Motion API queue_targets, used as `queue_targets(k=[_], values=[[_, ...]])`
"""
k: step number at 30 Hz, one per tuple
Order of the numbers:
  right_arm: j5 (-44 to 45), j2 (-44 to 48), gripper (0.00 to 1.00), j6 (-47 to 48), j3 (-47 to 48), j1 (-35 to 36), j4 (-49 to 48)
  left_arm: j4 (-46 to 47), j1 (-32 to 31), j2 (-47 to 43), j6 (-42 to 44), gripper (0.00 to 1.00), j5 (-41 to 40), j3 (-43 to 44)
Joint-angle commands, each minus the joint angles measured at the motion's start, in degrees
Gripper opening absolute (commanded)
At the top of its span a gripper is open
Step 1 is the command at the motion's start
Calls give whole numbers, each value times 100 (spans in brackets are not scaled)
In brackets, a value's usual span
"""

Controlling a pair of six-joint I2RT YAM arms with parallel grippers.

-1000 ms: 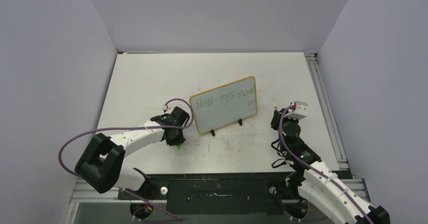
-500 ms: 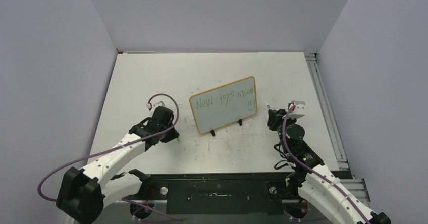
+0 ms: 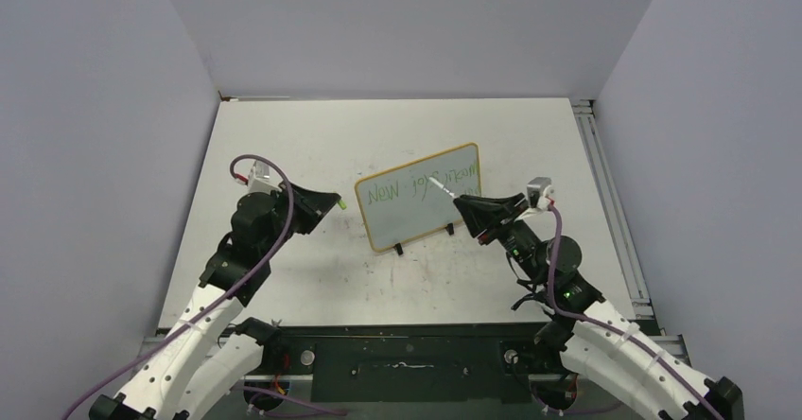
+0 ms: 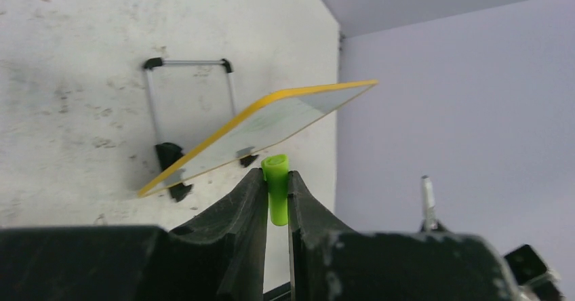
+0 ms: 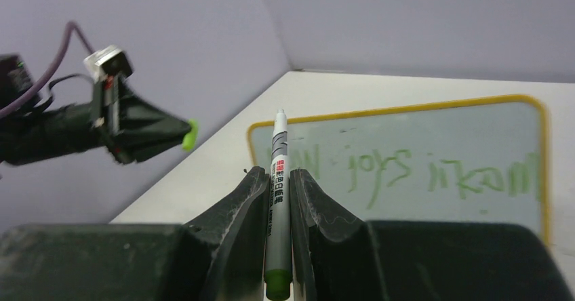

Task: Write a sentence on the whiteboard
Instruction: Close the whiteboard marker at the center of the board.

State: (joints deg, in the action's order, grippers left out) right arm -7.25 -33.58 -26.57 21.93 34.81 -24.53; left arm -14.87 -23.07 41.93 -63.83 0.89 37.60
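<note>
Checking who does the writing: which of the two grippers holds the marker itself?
The right gripper: it is shut on the white marker. The left gripper pinches only a small green cap.

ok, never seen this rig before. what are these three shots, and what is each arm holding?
Two robot arms are bolted at the near edge of a white table. The wide shot comes from a fixed camera above and behind them. The other two come from a camera on each wrist, looking along its own fingers. On the table stands a small whiteboard on black feet, bearing a green handwritten sentence starting "New joys". The left end effector is shut on a green marker cap. The right end effector is shut on the marker, its tip pointing toward the board.
</note>
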Motion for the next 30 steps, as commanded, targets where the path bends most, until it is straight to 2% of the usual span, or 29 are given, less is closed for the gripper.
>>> queue_targets(k=[1,8,13,19,30], values=[[32,-562,5,32,246,1077,-1372,1658,61,69,-851,0,566,262],[1844,-1281,5,1103,389,3333,-2184,2848,174,172,-1609,0,313,12],[2871,-1739,5,1458,347,4208,-2866,3290,228,152,-1966,0,380,-241],[3208,-2359,5,1262,332,4268,-3837,3289,242,160,-1991,0,605,-240],[3354,-2958,5,1598,850,4266,-3873,3183,232,173,-1966,0,780,-243]])
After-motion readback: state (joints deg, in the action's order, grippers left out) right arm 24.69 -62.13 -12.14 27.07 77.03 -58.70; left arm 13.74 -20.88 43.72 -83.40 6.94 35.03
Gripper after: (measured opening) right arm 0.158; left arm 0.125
